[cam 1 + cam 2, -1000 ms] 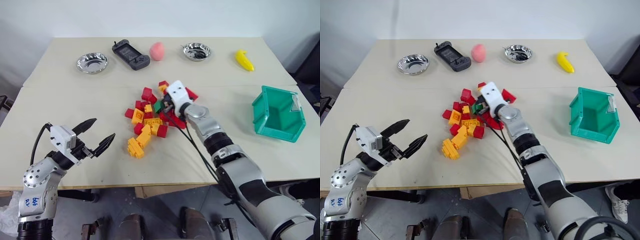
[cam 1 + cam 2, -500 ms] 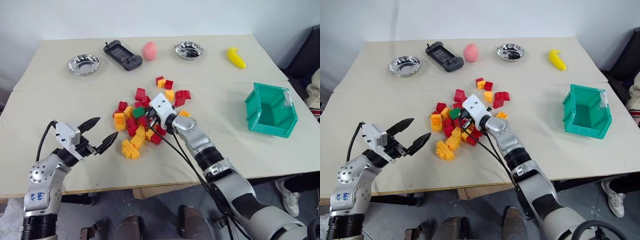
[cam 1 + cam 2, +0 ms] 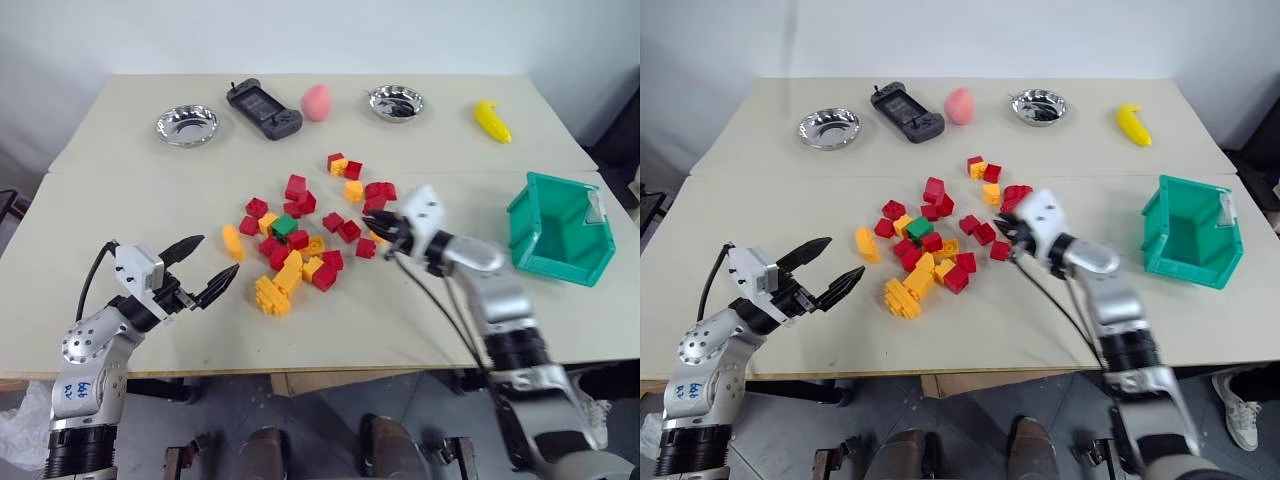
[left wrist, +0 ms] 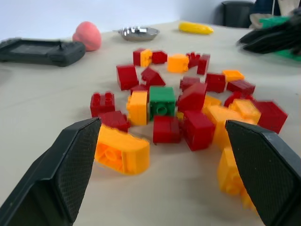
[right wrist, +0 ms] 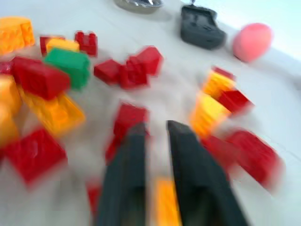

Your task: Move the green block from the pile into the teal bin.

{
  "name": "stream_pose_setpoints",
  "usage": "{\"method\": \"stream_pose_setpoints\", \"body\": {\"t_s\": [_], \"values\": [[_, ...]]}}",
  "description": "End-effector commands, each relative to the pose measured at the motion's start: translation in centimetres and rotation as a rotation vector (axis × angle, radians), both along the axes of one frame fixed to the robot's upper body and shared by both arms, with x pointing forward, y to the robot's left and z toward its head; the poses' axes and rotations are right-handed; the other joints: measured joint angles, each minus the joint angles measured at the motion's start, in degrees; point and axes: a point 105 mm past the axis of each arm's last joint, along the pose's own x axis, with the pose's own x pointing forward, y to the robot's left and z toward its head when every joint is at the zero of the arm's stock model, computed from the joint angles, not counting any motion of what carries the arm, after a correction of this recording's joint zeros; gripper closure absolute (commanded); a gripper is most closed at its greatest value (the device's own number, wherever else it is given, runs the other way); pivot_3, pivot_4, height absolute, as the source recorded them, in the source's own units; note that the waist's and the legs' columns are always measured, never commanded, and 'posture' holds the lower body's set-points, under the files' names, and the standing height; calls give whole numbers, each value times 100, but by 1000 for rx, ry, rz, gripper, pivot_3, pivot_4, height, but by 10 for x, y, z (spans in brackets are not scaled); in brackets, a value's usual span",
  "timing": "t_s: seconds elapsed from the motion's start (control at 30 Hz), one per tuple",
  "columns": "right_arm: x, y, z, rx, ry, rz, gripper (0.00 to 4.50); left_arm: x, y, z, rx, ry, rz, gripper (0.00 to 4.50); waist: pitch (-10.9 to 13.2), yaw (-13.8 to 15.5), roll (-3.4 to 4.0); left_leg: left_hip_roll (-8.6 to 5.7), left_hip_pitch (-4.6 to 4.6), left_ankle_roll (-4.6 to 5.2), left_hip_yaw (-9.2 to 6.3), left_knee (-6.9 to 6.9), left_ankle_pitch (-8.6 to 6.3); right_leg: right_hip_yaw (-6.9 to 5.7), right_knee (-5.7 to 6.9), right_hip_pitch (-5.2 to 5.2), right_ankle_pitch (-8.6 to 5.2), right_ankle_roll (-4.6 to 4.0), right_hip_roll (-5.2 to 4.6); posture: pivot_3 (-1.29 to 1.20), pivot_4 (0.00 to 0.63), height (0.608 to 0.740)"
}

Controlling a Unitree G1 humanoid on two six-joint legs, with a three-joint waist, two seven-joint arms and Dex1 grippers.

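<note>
Nearest you, the left gripper (image 3: 205,271) hovers over the counter (image 3: 120,190) short of the pile (image 3: 310,225), fingers spread and empty. Your right gripper (image 3: 384,234) sits at the pile's bin-side edge, fingers narrowly parted, grasping nothing. The green block (image 3: 285,226) lies among the bricks, unclaimed. Farther right, the teal bin (image 3: 560,232) waits empty.

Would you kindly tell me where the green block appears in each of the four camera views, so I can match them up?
Left eye view: green block in the pile's left half, mid-table.
Right eye view: it lies left of centre among red bricks.
Left wrist view: it sits mid-picture, hollow underside facing the camera.
Right wrist view: it lies toward the upper left.
Shared landmark: the pink ball by the black game controller.
</note>
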Motion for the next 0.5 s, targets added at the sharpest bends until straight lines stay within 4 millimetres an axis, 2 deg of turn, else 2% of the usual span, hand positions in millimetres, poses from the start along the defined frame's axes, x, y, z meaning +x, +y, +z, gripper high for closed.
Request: {"method": "stream_pose_setpoints", "body": {"t_s": [0.03,0.07,0.2,0.27,0.37,0.5], "values": [[-19,-19,9,22,-30,47,2282,-3,8,5,22,-27,-3,0,0,0,-1,0,0,0,1,0,0,0,0,0,0,0,0,0,150,740],[-22,-25,7,22,-18,39,2012,-3,9,4,24,-26,-2,0,0,-11,-1,0,0,0,1,0,0,0,0,0,0,0,0,0,150,740],[-42,-69,-12,9,43,-32,632,-5,13,7,32,-34,-7,0,0,8,-1,1,2,0,4,0,0,1,0,1,0,0,0,0,150,740],[-44,-76,-14,32,50,-59,27,-7,13,9,30,-35,-11,0,1,12,-2,0,2,2,4,2,-1,1,-2,3,0,0,-1,0,150,740],[-44,-70,-11,44,43,-50,27,-7,14,11,32,-34,-20,0,1,-9,-2,1,8,2,5,9,-1,3,1,8,0,1,-1,0,150,740],[-34,-21,8,121,85,58,27,-10,11,12,50,-29,-58,0,2,-54,2,8,18,0,11,8,0,9,7,8,0,0,2,0,150,740]]}}
